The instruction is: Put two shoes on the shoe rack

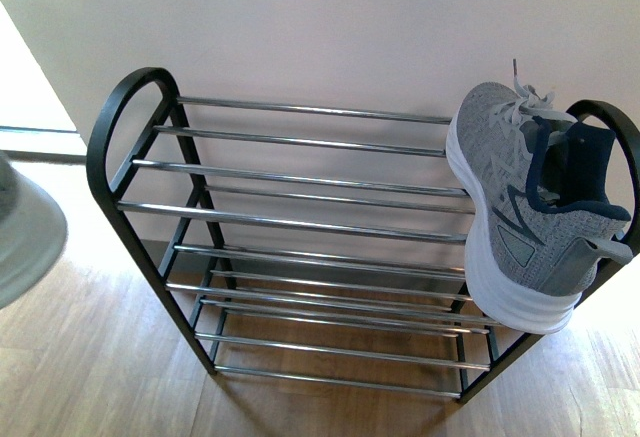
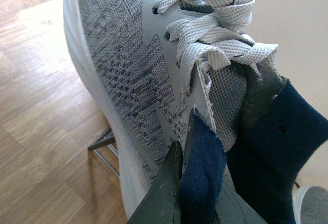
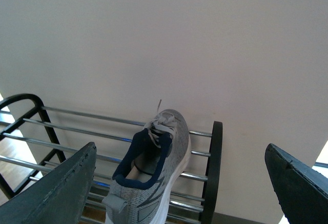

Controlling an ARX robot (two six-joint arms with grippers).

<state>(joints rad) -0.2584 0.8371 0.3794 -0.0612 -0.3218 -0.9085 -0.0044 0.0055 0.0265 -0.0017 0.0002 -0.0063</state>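
One grey sneaker (image 1: 520, 202) stands upright on its sole on the top tier of the shoe rack (image 1: 300, 225), at its right end, heel hanging over the front bar. It also shows in the right wrist view (image 3: 148, 183). My right gripper (image 3: 179, 183) is open and empty, back from the rack, with that sneaker between its fingers in the picture. My left gripper (image 2: 185, 183) is shut on the navy collar of the second grey sneaker (image 2: 133, 80), held in the air. A blurred part of that sneaker (image 1: 25, 237) shows at the front view's left edge.
The rack stands against a plain pale wall (image 1: 350, 27) on a wooden floor (image 1: 90, 367). Its rounded black side frames (image 1: 125, 127) rise above the top bars. A rack corner (image 2: 102, 147) shows below the held sneaker in the left wrist view.
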